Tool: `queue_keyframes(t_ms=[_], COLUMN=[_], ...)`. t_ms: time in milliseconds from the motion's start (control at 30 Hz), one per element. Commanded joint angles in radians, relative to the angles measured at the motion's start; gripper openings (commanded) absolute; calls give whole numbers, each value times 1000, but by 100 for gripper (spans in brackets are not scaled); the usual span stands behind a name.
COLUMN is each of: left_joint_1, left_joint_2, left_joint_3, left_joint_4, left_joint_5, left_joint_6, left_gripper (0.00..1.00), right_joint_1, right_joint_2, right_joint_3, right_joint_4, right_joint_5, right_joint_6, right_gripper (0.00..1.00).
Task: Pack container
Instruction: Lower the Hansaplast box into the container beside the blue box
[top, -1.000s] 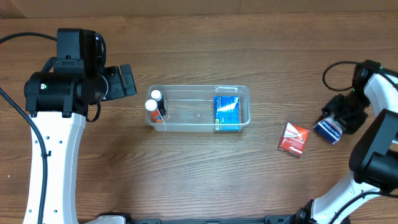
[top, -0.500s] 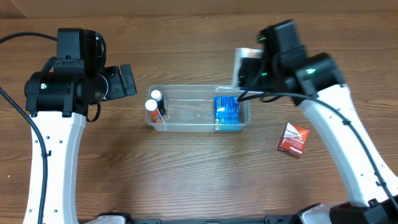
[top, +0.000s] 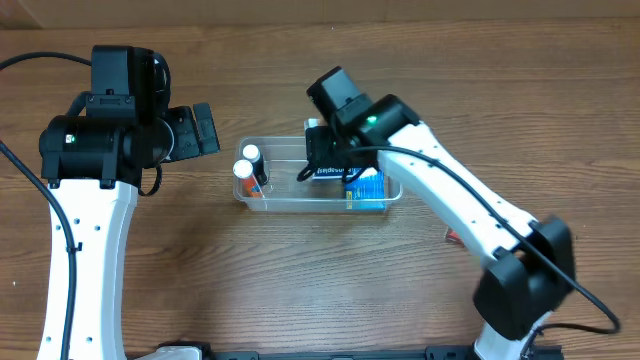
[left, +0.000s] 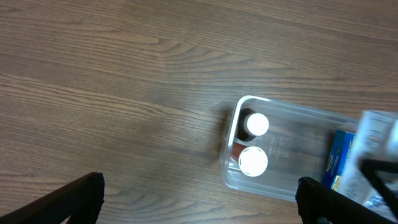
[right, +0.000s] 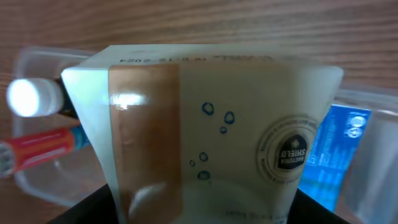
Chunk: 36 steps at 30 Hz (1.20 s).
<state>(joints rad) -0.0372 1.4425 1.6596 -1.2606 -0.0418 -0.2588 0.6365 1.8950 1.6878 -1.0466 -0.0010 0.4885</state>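
The wooden table (top: 300, 290) carries the clear container (top: 300, 198) near its middle, slightly toward the far edge. The container's long axis runs parallel to the far and near edges.

The right arm reaches across from the right edge. The right gripper (top: 324, 152) hangs over the bin, clenched on a cream box (right: 205, 124) with a strip of tan tape and a round "Bacteria Shield" mark. The box fills the right wrist view and hides part of the fingers.

The left gripper (left: 200, 186) sits off the bin's far-left corner, toward the left edge of the table. Its jaws are spread wide and hold nothing.

Inside the bin, a blue box (top: 367, 186) takes the right end and 2 white-capped bottles (top: 246, 162) stand at the left end. The floor between them is bare.

That bare stretch is what the coming move turns on. It lies straight below the right jaws, with the cream box above it, between the bottles and the blue box. I judge the remaining step to be a lowering and a release. The risk is the box catching the blue box or the far rim if it goes down tilted. The right arm is plainly the nearer one.
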Motion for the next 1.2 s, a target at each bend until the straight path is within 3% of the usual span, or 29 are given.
queue_keyframes(t_ms=[0, 1167], left_joint_1=[5, 5], left_joint_2=[2, 2], left_joint_3=[8, 8], left_joint_4=[1, 1], left_joint_5=[1, -14], left_joint_6=[-9, -6], left_gripper=[100, 100], right_joint_1=[4, 4], right_joint_2=[34, 108], right_joint_3=[15, 13], right_joint_4=[5, -71], right_joint_5=[-2, -51], right_joint_6=[23, 35], right_gripper=[68, 72])
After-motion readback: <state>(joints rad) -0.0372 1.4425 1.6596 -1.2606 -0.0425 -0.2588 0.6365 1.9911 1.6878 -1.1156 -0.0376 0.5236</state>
